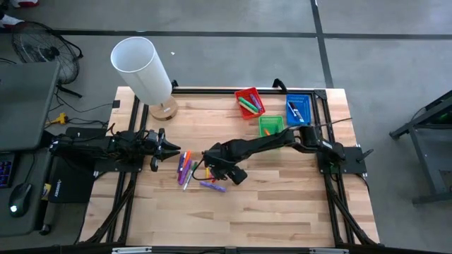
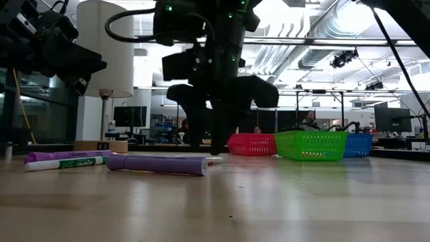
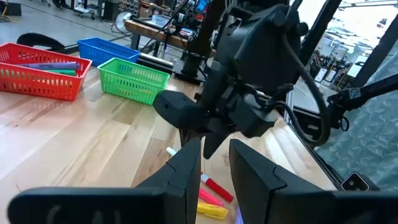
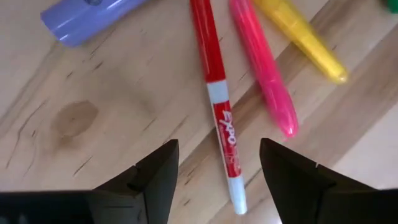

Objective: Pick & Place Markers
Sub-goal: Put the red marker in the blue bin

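Several markers lie loose on the wooden table, left of centre, with one purple marker nearer the near edge. My right gripper is open and points down over this pile. Its fingers stand on either side of a red marker, near its white end, without touching it. A pink highlighter, a yellow one and a purple marker lie beside it. My left gripper is open and waits just left of the pile, above the table. More markers lie in the red tray.
The red tray, a green tray and a blue tray stand together toward the table's far right. A white lamp on a wooden base stands at the far left. Bare wood runs along the near side.
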